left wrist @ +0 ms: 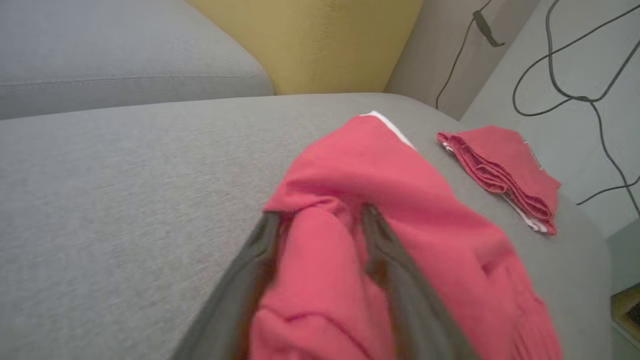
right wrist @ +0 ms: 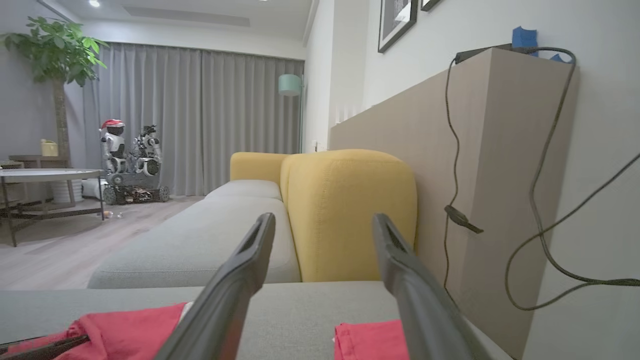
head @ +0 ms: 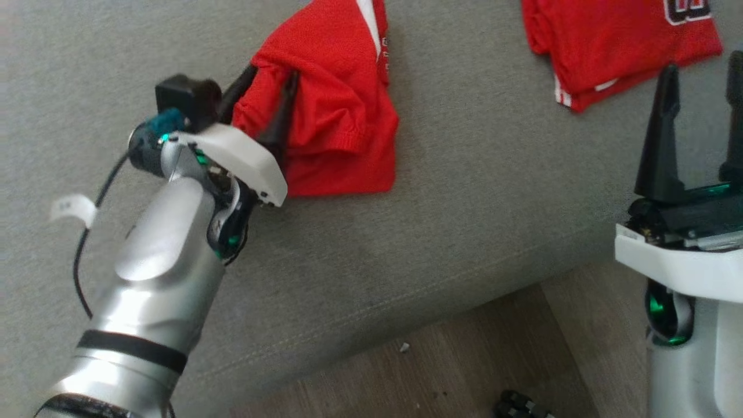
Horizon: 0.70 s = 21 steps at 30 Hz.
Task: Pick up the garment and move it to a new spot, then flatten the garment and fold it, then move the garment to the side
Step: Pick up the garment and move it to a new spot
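Note:
A red garment (head: 336, 104) with white trim lies crumpled on the grey sofa seat (head: 493, 191). My left gripper (head: 273, 72) is at its near-left edge, fingers apart, with a fold of the red cloth between them. The left wrist view is blurred and shows the garment (left wrist: 400, 200) bunched between the two spread fingers of the left gripper (left wrist: 320, 215). At the right edge my right gripper (head: 702, 75) stands open and empty, reaching past the sofa's front edge. In the right wrist view the right gripper (right wrist: 322, 220) hovers above the seat, the garment (right wrist: 125, 325) at its lower left.
A second red garment (head: 615, 40), folded, lies on the seat at the far right (left wrist: 505, 165). A yellow cushion (right wrist: 345, 210) stands behind it, beside a beige panel with hanging cables (left wrist: 575, 95). Wooden floor (head: 464, 366) runs along the sofa's front edge.

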Tool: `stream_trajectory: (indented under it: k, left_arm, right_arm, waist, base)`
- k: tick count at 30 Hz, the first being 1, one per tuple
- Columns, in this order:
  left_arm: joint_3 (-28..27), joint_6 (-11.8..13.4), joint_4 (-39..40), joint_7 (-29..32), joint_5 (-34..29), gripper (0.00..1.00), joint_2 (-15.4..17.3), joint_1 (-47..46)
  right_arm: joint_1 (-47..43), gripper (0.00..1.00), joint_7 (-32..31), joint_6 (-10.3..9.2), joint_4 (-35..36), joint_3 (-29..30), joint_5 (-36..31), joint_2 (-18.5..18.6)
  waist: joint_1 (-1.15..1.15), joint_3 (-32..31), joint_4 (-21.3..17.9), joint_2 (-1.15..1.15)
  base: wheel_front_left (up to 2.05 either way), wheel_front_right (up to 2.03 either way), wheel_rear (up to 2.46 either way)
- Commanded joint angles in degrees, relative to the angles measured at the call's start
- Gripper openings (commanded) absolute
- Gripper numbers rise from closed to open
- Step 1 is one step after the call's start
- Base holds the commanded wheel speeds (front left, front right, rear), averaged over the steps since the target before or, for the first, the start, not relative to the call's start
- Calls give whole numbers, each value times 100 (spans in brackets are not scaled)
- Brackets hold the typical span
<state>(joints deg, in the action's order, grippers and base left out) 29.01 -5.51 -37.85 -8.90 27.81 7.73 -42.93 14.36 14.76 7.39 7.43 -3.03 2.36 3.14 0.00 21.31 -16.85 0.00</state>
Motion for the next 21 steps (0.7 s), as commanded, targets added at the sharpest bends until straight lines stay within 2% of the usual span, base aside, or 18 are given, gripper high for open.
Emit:
stream_trajectory:
  k: [1, 4, 6, 7, 10, 14, 16, 21]
  left_arm:
    - [-121, 86, -20, -337, -162, 100, 34, -276]
    - [-199, 347, -47, -576, -363, 100, -49, -194]
    - [-399, 551, 296, -602, -461, 100, -106, -6]
    - [-399, 551, 296, -602, -461, 100, -106, -6]
    - [-850, 767, 1184, -606, -626, 100, -184, 580]
    - [-1385, 829, 2274, -608, -858, 100, -302, 1580]
    - [-1588, 871, 2774, -608, -1063, 100, -349, 2108]
    - [-1905, 1168, 3924, -608, -1788, 100, -431, 3193]
  right_arm:
    - [85, 100, 24, 10, 246, -163, 3, -18]
    - [38, 100, 24, 10, 286, -142, -80, -21]
    - [-22, 100, 24, 10, 284, -24, -165, -22]
    - [-22, 100, 24, 10, 284, -24, -165, -22]
    - [-172, 100, 24, 10, 138, 64, -187, -24]
    - [-406, 100, 24, 10, -143, -11, -186, -25]
    - [-543, 100, 24, 10, -266, 4, -177, -25]
    - [-824, 100, 24, 10, -434, 22, -106, -25]
  waist:
    - [0, -57, 174, 0]
    - [0, -238, 409, 0]
    - [0, -378, 611, 0]
    - [0, -378, 611, 0]
    - [0, -590, 950, 0]
    - [0, -960, 1409, 0]
    - [0, -1156, 1623, 0]
    - [0, -1498, 2007, 0]
  base:
    - [0, 0, 0]
    - [0, 0, 0]
    - [0, 0, 0]
    - [0, 0, 0]
    - [0, 0, 0]
    - [0, 0, 0]
    - [0, 0, 0]
    - [0, 0, 0]
